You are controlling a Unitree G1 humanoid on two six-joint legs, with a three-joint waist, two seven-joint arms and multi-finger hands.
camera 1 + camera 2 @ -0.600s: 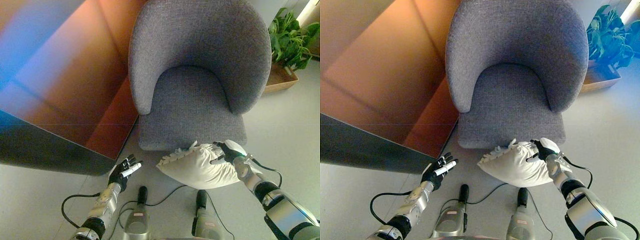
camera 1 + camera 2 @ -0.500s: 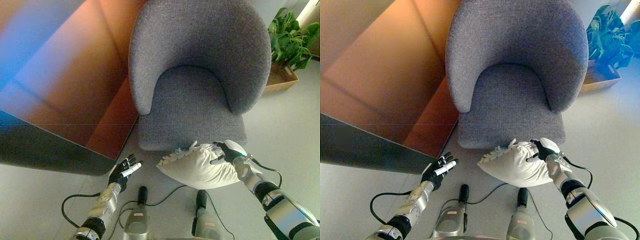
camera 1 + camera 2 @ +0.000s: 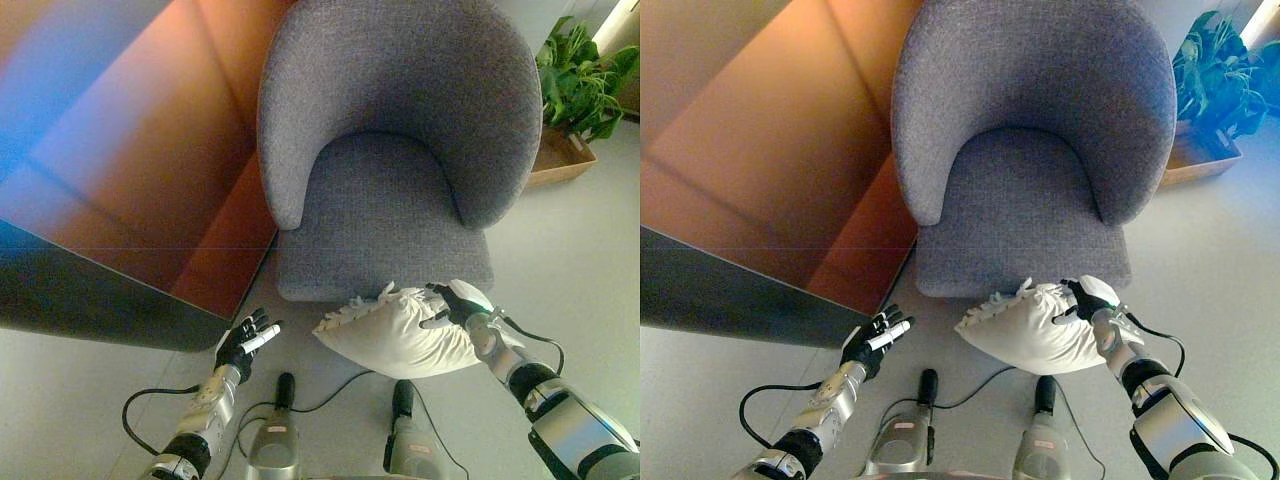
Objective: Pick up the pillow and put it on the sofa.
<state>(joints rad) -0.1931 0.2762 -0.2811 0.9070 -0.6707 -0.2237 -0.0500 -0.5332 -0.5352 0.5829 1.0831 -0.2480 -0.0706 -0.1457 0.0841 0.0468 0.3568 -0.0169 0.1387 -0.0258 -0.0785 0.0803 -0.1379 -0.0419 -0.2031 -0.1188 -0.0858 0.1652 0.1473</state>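
A white pillow (image 3: 395,330) with a frilled edge hangs just in front of the seat of a grey tub armchair (image 3: 390,150), below its front edge. My right hand (image 3: 455,303) is open on the pillow's upper right corner, fingers against the cloth. My left hand (image 3: 245,345) is open at the lower left, fingers spread, apart from the pillow and holding nothing. The armchair's seat (image 3: 1025,200) is bare.
A brown wooden panel wall (image 3: 150,150) with a dark base runs along the left, close to the chair's side. A potted green plant (image 3: 580,85) in a wooden box stands at the right rear. Grey floor (image 3: 570,260) spreads to the right of the chair.
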